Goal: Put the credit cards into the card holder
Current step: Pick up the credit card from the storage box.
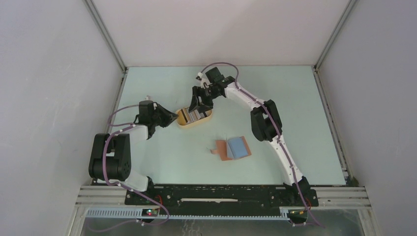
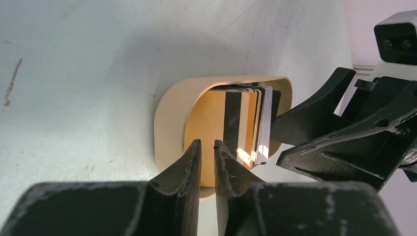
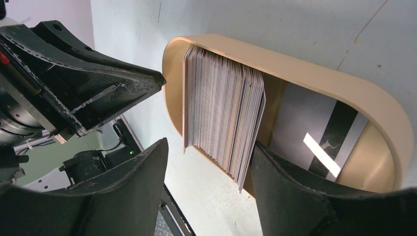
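The credit cards (image 3: pixel 221 113) stand on edge as a thick stack at one end of an oval tan tray (image 3: pixel 314 73). One more card (image 3: pixel 319 128), grey with a black stripe, lies flat on the tray floor. My right gripper (image 3: pixel 209 143) is open and straddles the stack: one finger inside the tray against the last card, the other outside with a gap. My left gripper (image 2: pixel 207 143) is shut on nothing, just above one end of the tray. The card holder (image 1: pixel 223 152) lies open nearer the arms, apart from both grippers, with a blue card (image 1: pixel 238 146) on it.
White walls with metal corner posts close in the pale green table (image 1: pixel 295 113) on three sides. A black rail (image 1: pixel 221 194) with both arm bases runs along the near edge. The right arm's elbow (image 1: pixel 265 123) hangs over the table right of the card holder.
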### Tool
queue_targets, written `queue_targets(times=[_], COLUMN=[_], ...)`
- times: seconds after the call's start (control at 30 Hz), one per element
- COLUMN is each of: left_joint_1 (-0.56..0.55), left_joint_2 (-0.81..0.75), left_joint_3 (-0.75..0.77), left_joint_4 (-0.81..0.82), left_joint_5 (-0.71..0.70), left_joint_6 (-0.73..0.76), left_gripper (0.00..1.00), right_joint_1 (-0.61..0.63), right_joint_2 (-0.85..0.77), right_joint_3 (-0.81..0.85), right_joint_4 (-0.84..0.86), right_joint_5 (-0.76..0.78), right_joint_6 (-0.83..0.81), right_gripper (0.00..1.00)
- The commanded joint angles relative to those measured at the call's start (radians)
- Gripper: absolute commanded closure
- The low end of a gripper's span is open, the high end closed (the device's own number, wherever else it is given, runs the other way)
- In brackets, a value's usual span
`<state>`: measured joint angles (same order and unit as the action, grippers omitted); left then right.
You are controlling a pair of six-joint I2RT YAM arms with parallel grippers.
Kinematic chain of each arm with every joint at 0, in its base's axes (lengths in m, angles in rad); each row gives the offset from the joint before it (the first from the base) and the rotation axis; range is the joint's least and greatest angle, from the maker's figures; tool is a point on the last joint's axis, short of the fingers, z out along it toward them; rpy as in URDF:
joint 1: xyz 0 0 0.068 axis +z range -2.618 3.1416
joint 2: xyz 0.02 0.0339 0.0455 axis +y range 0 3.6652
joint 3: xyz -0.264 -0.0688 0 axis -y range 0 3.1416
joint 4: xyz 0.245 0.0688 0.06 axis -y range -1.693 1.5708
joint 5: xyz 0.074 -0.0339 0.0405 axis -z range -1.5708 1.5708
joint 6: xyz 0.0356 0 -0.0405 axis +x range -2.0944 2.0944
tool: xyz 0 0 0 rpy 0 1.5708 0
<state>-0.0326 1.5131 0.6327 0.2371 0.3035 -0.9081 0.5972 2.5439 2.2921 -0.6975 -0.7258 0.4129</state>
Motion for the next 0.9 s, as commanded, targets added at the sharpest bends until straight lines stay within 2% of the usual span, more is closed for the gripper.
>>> queue_targets(times=[0.0, 0.2, 0.47, 0.87], left_joint_1=[-0.006, -0.006, -0.006, -0.006], left_joint_2=[-0.004, -0.003, -0.001, 0.001], left_joint_3=[0.068, 0.070, 0.070, 0.073], left_joint_4=[0.014, 0.016, 0.021, 0.024], left_joint_5=[0.023, 0.030, 0.036, 0.045], left_joint_6=[0.025, 0.029, 0.031, 0.035], left_gripper=[0.80, 0.81, 0.81, 0.81], right_joint_1=[-0.011, -0.023, -0.033, -0.039], right_joint_2=[-0.034, -0.031, -0.008, 0.010], right_joint_3=[0.000, -0.006, -0.005, 0.002], right_joint_4=[0.006, 0.008, 0.012, 0.005], right_joint_5=[-0.048, -0.054, -0.041, 0.030], right_joint_6=[-0.004, -0.005, -0.003, -0.016], right_gripper=[0.31, 0.33, 0.45, 0.72])
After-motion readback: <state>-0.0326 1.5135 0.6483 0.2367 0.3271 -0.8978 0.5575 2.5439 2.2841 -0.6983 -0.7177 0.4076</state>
